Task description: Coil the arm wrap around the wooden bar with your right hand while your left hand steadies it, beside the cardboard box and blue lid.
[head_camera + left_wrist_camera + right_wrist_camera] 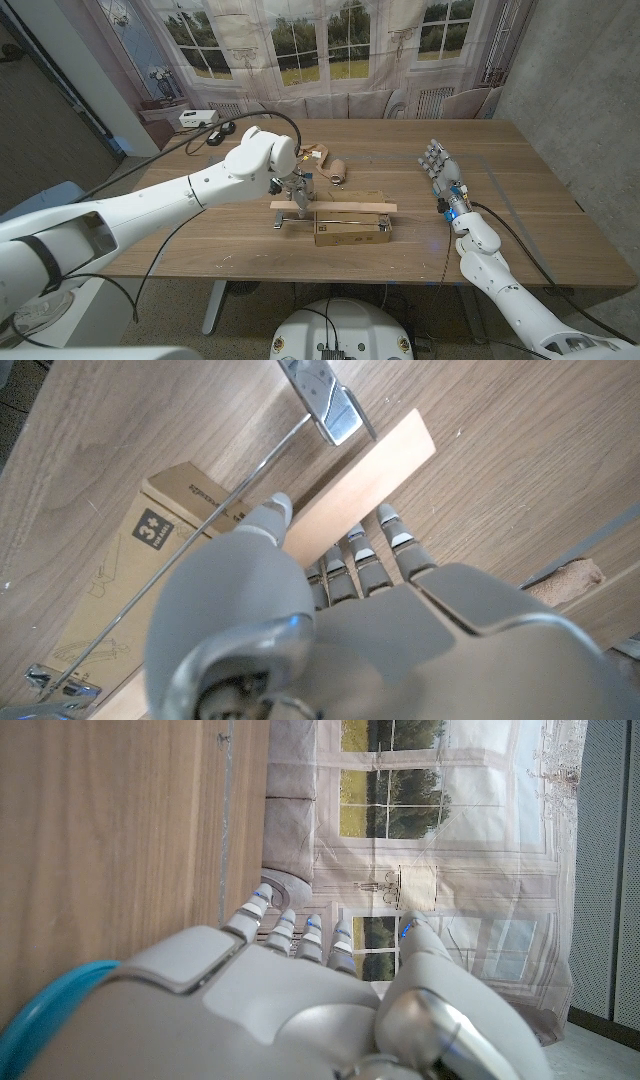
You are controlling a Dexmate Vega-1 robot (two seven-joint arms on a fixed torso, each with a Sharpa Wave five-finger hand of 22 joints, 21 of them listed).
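Left hand [298,190] of the robot reaches in over the wooden table [520,190] and comes down on the left end of the wooden bar [345,207], with the bulky white forearm [150,205] stretching back to the picture's lower left. From the left wrist view, its fingers [352,560] lie along the pale bar's long edge [360,475] and the thumb lies on the other side, but the hand is not yet closed on the bar.

Longest on the table is the bar itself, a flat, light strip of bare wood lying level across the middle. It rests on the cardboard box [345,232], a low brown carton with printed marks, and runs past it on the left. A thin metal rod with bright end fittings [290,221] lies across the carton; in the left wrist view the rod [200,530] crosses over the printed box [120,560].

Beyond the bar, toward the windows, the arm wrap [336,170] sits apart as a small tan fabric roll with a loose strap trailing left.

Right hand [438,165] stands well to the right of the bar, touching nothing, fingers straight, slightly apart and reaching away from the robot. The right wrist view shows the same hand [300,980] with its fingers [285,932] extended and nothing held.
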